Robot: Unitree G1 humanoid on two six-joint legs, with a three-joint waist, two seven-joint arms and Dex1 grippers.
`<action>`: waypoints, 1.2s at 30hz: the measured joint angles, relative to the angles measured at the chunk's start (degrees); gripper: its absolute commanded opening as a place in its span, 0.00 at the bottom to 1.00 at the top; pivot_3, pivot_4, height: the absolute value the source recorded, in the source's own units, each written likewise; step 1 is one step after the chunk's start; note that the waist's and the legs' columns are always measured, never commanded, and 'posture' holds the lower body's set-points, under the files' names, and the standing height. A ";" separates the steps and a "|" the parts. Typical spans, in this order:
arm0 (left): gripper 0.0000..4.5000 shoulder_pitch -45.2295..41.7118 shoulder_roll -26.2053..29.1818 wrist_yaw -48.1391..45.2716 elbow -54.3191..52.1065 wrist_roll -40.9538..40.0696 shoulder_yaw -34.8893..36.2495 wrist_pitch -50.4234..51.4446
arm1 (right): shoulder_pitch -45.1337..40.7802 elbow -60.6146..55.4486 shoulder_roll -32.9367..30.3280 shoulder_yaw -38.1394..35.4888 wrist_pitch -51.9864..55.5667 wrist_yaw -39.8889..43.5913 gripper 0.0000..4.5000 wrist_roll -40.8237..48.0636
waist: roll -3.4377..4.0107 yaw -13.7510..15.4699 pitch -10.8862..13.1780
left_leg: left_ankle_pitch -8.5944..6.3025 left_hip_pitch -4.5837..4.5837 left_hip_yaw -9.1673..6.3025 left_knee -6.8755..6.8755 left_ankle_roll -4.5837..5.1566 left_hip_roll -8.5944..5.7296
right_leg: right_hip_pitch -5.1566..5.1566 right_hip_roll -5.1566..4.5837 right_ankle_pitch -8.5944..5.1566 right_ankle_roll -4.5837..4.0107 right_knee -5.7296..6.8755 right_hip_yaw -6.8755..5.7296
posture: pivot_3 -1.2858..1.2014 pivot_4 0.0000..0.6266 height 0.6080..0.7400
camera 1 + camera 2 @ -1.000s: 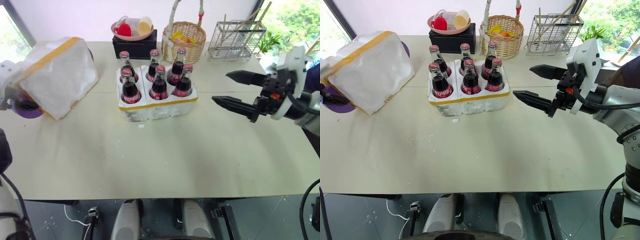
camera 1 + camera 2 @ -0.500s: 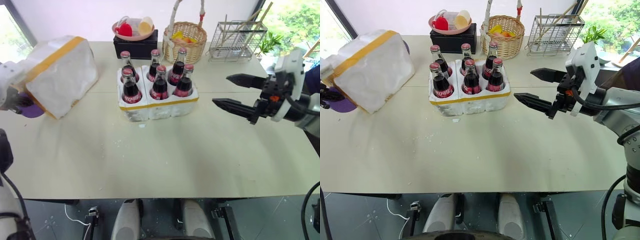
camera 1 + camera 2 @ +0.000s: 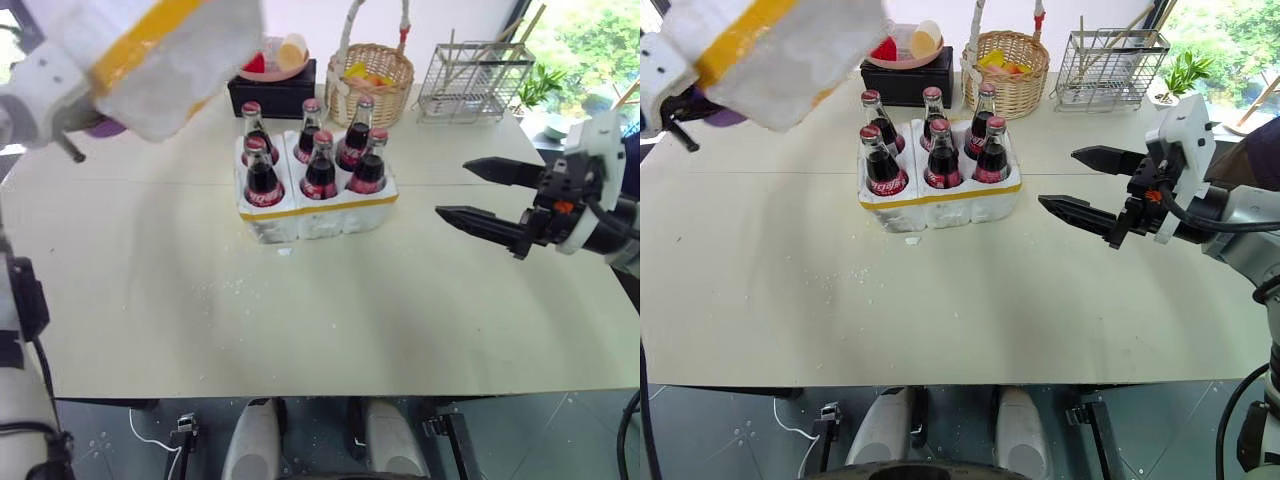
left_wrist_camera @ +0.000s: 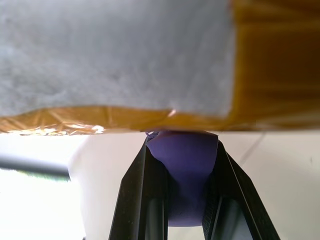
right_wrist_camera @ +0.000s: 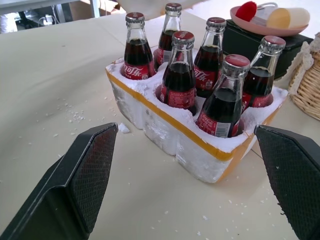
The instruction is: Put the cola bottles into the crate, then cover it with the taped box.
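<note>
Several cola bottles (image 3: 320, 170) with red caps stand upright in the wells of the crate (image 3: 320, 215), a low white styrofoam block with a yellow band, at the table's middle back. The taped box (image 3: 160, 55), white with wide yellow tape, hangs tilted in the air above the table's back left, a little left of the crate. My left gripper (image 4: 182, 145) is shut under the box's taped edge, with a purple piece (image 4: 185, 170) between its fingers. My right gripper (image 3: 452, 188) hovers open to the right of the crate, pointing at it, with nothing between its fingers.
Behind the crate stand a black box (image 3: 268, 97) carrying a pink dish (image 3: 265, 62), a wicker basket (image 3: 368, 75) and a wire rack (image 3: 470, 80). Styrofoam crumbs (image 3: 230, 285) lie on the beige table (image 3: 320, 320) in front of the crate.
My left arm has lifted the taped box off the table's left side, up and toward the crate. The right gripper has stayed almost still and open.
</note>
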 measured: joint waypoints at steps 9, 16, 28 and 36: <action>0.05 16.93 -1.40 8.35 -45.35 6.23 0.39 14.26 | -0.02 -0.20 2.02 0.13 0.25 -2.97 1.00 1.61 | 0.00 0.27 0.00 | 0.01 0.04 -0.02 0.06 0.01 -0.02 | 0.06 0.02 0.03 0.05 0.04 0.04 | 0.52 0.24 1.00; 0.05 17.55 3.36 17.19 -47.53 20.17 -4.70 5.96 | -0.12 0.51 2.57 0.39 0.14 -3.90 1.00 1.82 | 0.05 0.17 -0.03 | 0.01 0.09 -0.02 0.04 0.01 -0.04 | 0.09 0.02 0.03 0.05 0.00 0.05 | 0.52 0.24 1.00; 0.05 22.79 -1.96 17.60 -57.03 24.69 -7.20 8.62 | 0.39 0.89 3.24 0.41 -0.42 -4.69 1.00 1.91 | 0.04 0.17 -0.08 | 0.01 0.12 -0.04 0.05 0.01 -0.05 | 0.18 0.03 0.03 0.05 -0.03 0.05 | 0.52 0.24 1.00; 0.05 24.33 1.09 16.96 -57.17 29.80 -8.19 6.96 | 1.49 0.88 3.35 0.41 -0.62 -4.81 1.00 1.37 | 0.08 0.06 -0.09 | 0.00 0.16 -0.04 0.02 0.02 -0.04 | 0.19 0.03 0.03 0.05 -0.04 0.06 | 0.52 0.24 1.00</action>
